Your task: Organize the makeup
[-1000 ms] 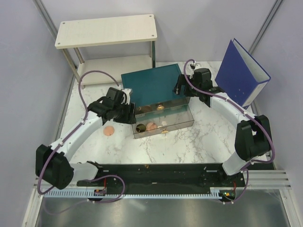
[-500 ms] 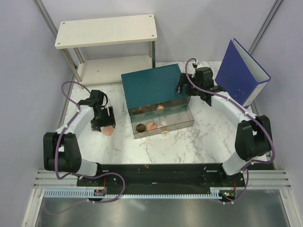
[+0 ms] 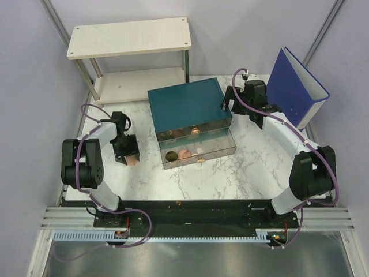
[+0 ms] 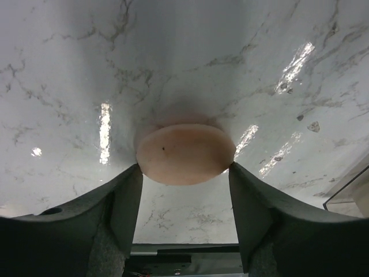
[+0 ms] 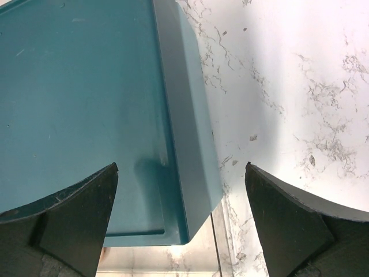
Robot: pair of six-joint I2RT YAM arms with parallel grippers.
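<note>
Straddling a peach disc (image 4: 184,153) with my left tool (image 4: 184,171); pinching or merely touching, I cannot tell. It lies on the bench (image 4: 259,57), nine o'clock of the drawer box (image 3: 187,104). My right tool (image 5: 180,167) hangs spread. The low disc may squirt free if clamped off-centre.

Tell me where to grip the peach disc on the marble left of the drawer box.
Pinch the peach disc across its round rim, coming straight down from above: it lies flat on the marble, low and thin. The jaws of the left gripper flank it.
</note>
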